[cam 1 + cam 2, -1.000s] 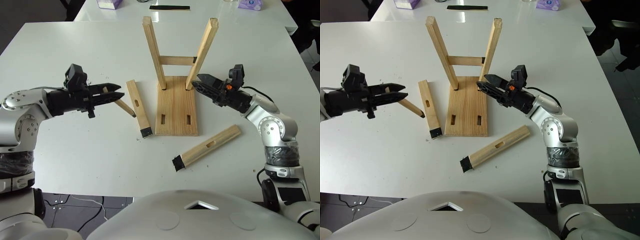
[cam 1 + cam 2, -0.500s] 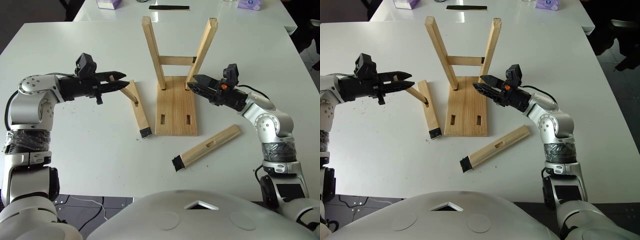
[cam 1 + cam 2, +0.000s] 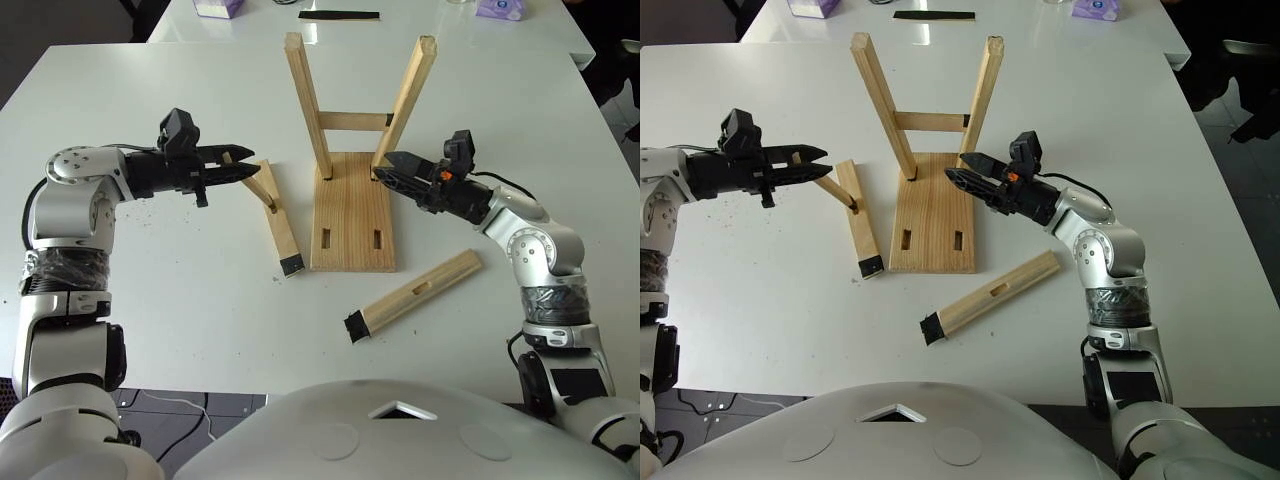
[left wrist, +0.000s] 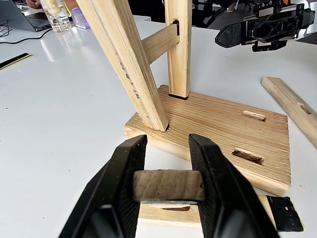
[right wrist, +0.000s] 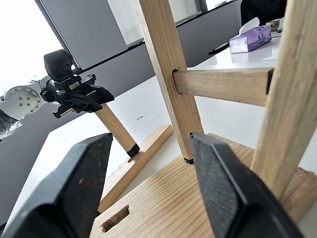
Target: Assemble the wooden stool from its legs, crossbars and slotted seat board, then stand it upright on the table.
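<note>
1. White table (image 3: pixel 150 290) is laid with the slotted seat board (image 3: pixel 352 215); two fitted legs (image 3: pixel 308 100) are stood in its far end, joined by a fitted crossbar (image 3: pixel 352 121).
2. Left of the board, a loose crossbar (image 3: pixel 262 192) is clamped in the left gripper (image 3: pixel 243 165), its lower end set at the slot of a loose leg (image 3: pixel 282 232).
3. At the board's far right corner, the right gripper (image 3: pixel 388 167) is held with fingers apart, and nothing is gripped.
4. The crossbar is best kept square to the slot and pressed straight in, since the unheld leg could easily be skidded.

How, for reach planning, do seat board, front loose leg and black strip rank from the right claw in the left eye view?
1. Seat board, beside the right claw.
2. Loose leg, nearer the front.
3. Black strip, far back.
</note>
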